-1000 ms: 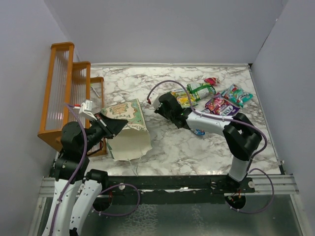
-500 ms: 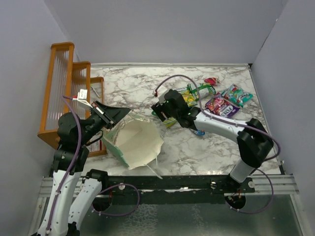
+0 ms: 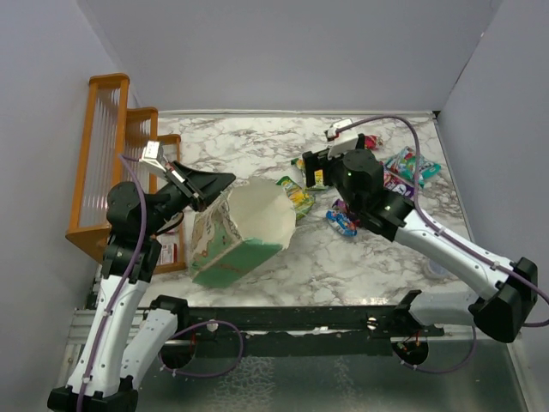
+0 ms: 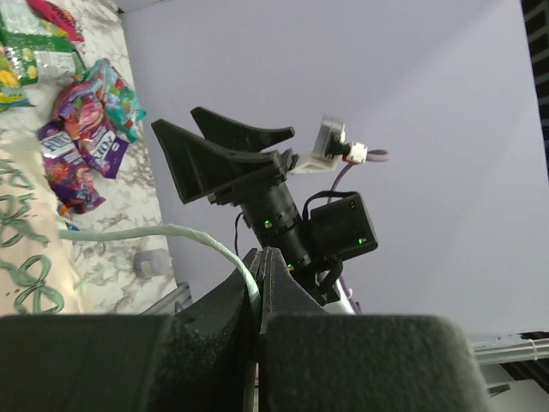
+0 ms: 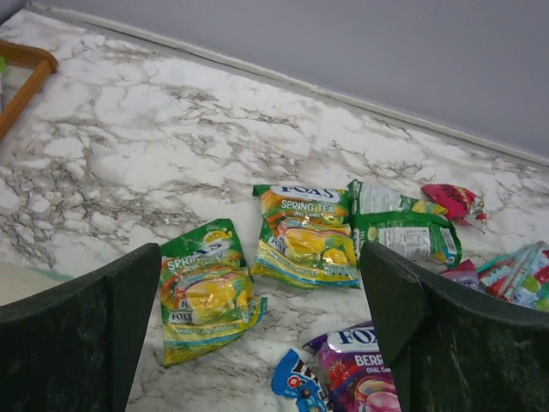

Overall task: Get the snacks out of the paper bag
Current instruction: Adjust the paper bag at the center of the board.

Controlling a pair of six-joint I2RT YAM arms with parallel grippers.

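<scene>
Left fingers (image 4: 214, 302) pinch the paper bag (image 3: 225, 251) by its thin cord handle.

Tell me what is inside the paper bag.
The top view looks into the tilted mouth of the paper bag. Only bare white lining shows, with no packet. Anything lying deep behind the bag's near wall is covered.

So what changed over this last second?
The left tool, shut on the paper bag, swung it up so its mouth faces right. The right tool opened, left a yellow-green packet by the mouth and pulled back toward the snack pile. The orange rack stayed put.
</scene>
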